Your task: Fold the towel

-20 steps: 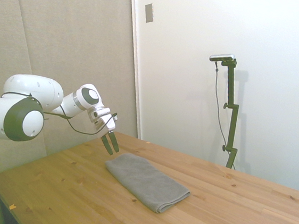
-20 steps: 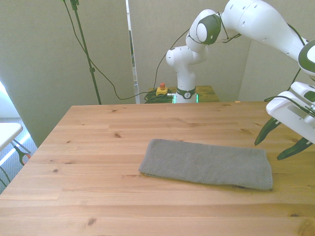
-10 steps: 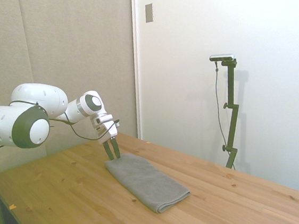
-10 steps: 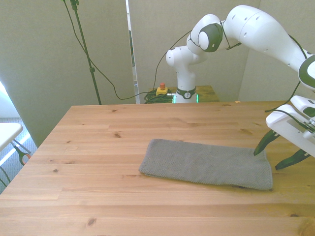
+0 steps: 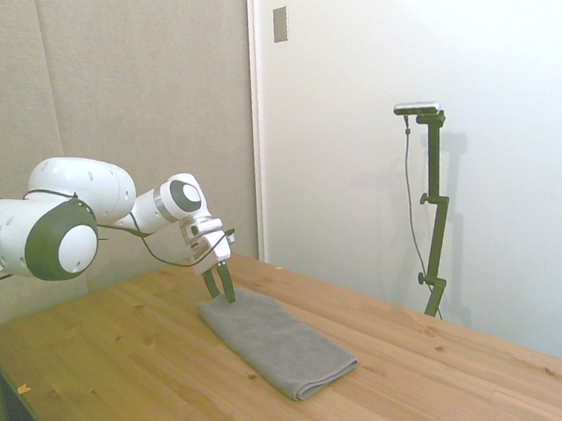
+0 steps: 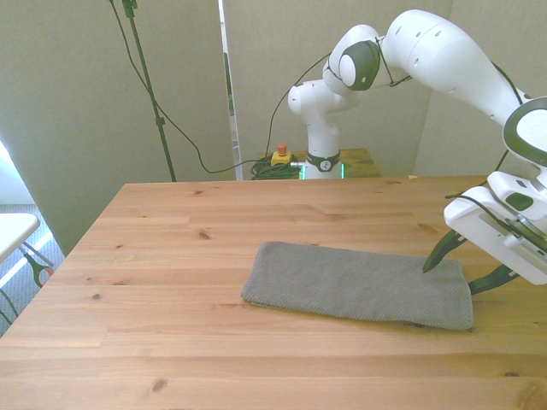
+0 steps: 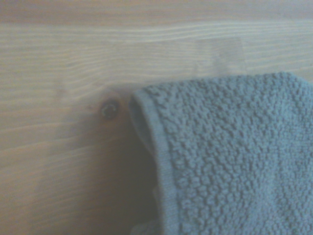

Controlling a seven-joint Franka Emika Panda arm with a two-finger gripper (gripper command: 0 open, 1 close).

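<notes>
You are seeing white Franka arm (image 5: 69,218) reaching in low from side view's left, elbow joint bulging near picture edge, forearm sloping downward. In front view, arm (image 6: 444,60) is arching from base high across to front view's right. Wrist is tilting, pointing white two-finger gripper with dark fingers (image 5: 220,283) steeply down. Gripper (image 6: 459,266) is standing spread: one dark fingertip (image 6: 436,256) nearer front view's left, other fingertip (image 6: 489,280) apart toward right.

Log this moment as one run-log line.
step: approach towel end | gripper: open, straddling the end on the front view's right | towel: flat on table, folded strip, not gripped | fold: not yet started
</notes>
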